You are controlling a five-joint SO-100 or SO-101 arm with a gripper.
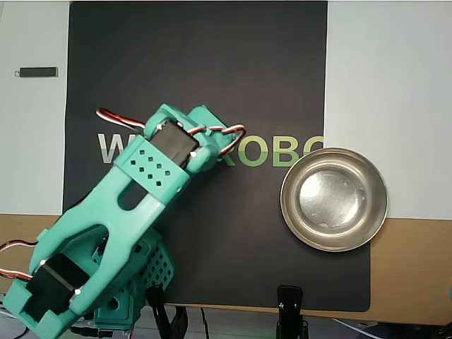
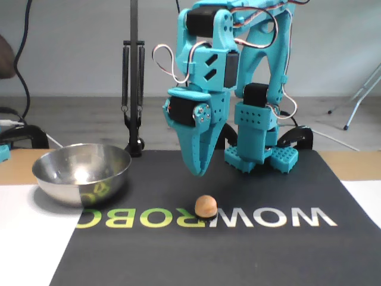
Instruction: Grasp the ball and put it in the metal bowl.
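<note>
**Ball seen only from the front; arm covers it from above**

The fixed view shows the ball (image 2: pixel 205 206) resting on the black mat's (image 2: pixel 250 250) lettering, well to the right of the metal bowl (image 2: pixel 81 172). In the overhead view the teal arm (image 1: pixel 134 205) hides it; the bowl (image 1: pixel 334 199) sits empty, overlapping the mat's edge. The gripper (image 2: pixel 200 171) points down, hanging above the ball and apart from it, its fingers drawn together on nothing.

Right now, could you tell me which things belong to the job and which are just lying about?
Job:
- ball, on the mat
- metal bowl, empty
- gripper, above the ball

Lying about:
- black mat
- small dark bar
- black stand
</note>
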